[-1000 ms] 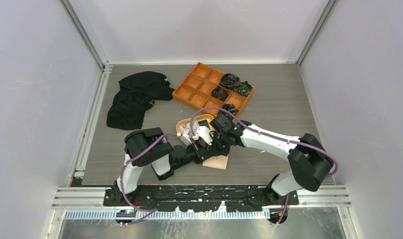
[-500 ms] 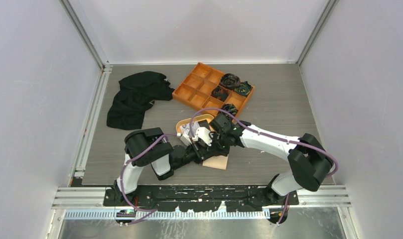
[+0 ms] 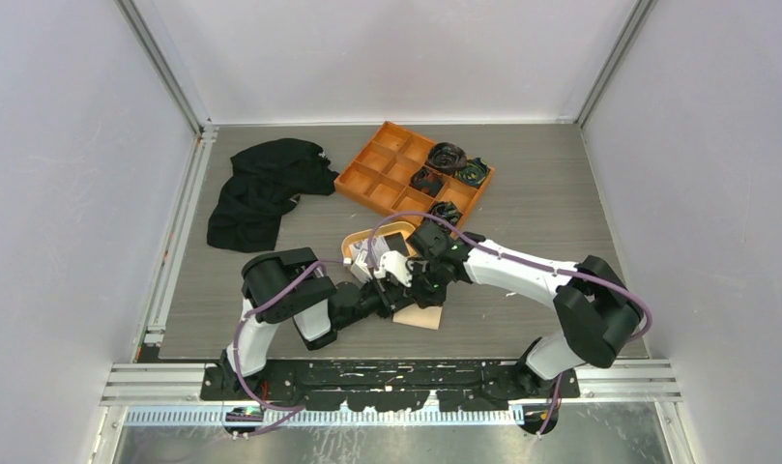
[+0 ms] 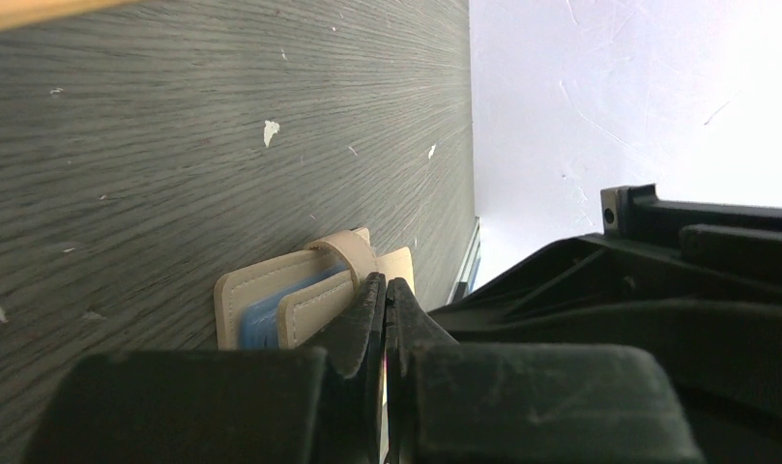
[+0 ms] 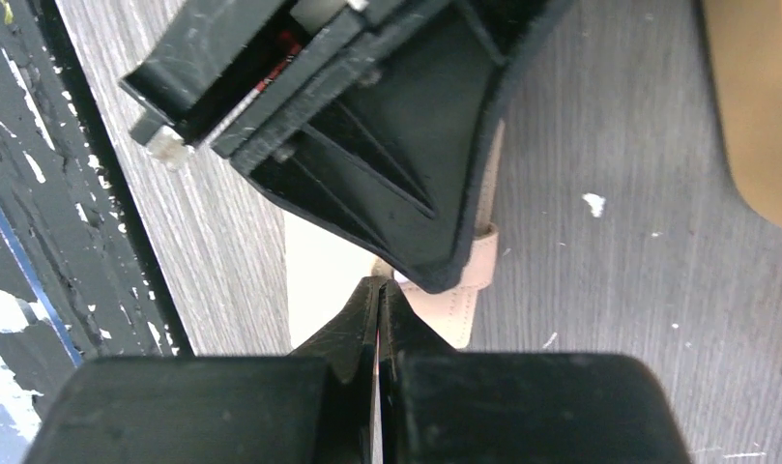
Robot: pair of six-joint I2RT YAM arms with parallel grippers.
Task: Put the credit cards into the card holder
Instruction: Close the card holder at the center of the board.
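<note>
The beige card holder [image 3: 423,315] lies on the table in front of the arm bases. In the left wrist view the card holder [image 4: 256,280] shows a light blue credit card [image 4: 259,321] in a slot, with its snap tab [image 4: 350,249] curling over. My left gripper [image 4: 385,286] is shut, its tips right at the tab. My right gripper [image 5: 378,286] is shut too, its tips touching the holder's edge [image 5: 454,307] under the left gripper's black body. More credit cards, one black [image 3: 394,240], rest in the oval orange dish [image 3: 352,245].
A large orange divided tray [image 3: 370,180] with dark coiled items stands at the back centre. A black cloth [image 3: 261,188] lies at the back left. The two wrists crowd together over the holder, just in front of the oval dish [image 5: 754,106].
The right wrist has barely moved over the card holder. The left arm has not visibly moved. Both grippers stay shut.
</note>
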